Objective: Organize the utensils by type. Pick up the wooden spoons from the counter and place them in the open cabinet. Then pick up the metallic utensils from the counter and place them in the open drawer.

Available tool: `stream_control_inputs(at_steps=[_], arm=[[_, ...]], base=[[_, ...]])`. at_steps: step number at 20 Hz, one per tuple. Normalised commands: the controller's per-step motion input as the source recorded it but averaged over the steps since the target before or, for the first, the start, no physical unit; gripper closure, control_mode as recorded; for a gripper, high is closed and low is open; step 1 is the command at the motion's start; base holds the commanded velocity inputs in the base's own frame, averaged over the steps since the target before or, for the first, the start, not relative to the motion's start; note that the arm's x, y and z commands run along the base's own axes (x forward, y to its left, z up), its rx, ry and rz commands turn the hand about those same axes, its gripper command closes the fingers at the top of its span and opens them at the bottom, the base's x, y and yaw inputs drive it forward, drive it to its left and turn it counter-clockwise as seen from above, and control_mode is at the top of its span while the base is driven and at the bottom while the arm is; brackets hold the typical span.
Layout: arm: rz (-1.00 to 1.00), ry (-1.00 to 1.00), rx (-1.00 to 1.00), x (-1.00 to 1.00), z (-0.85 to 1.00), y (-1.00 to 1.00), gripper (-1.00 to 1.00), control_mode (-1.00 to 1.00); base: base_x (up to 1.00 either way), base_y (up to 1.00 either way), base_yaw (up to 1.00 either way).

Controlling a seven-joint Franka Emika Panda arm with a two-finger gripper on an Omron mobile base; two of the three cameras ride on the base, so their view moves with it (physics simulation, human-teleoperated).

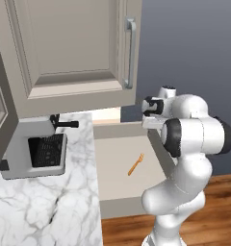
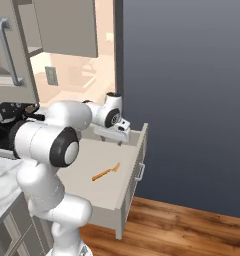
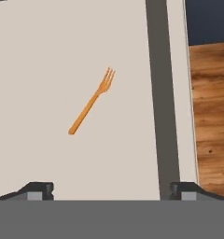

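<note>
I see the copper fork point(image 3: 91, 101) lying loose mid-drawer point(image 3: 48, 154), my gripper point(image 3: 111, 190) spread wide and empty above it; whether the steel fork remains I can't tell

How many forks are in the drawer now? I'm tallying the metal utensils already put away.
1. An orange-copper fork lies flat on the bottom of the open drawer, near its middle, clear of the sides. The arm hides part of the drawer in the base views.
</note>
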Motion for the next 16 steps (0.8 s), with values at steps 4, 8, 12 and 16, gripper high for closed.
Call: stream_control_inputs(at_steps=[4,8,12,16], arm=[[0.09,-0.11,0.02,-0.53,0.68,-0.03,-1.0,-1.0],[0.04,-0.05,0.01,-0.5,0.66,-0.02,-1.0,-1.0],[0.0,0.0,0.0,-0.39,0.58,0.0,-1.0,-1.0],[0.0,-0.01,0.0,-0.48,0.37,0.0,-1.0,-1.0]], base=[[0.0,0.0,0.0],[0.0,0.0,0.0],[0.0,0.0,0.0],[0.0,0.0,0.0]])
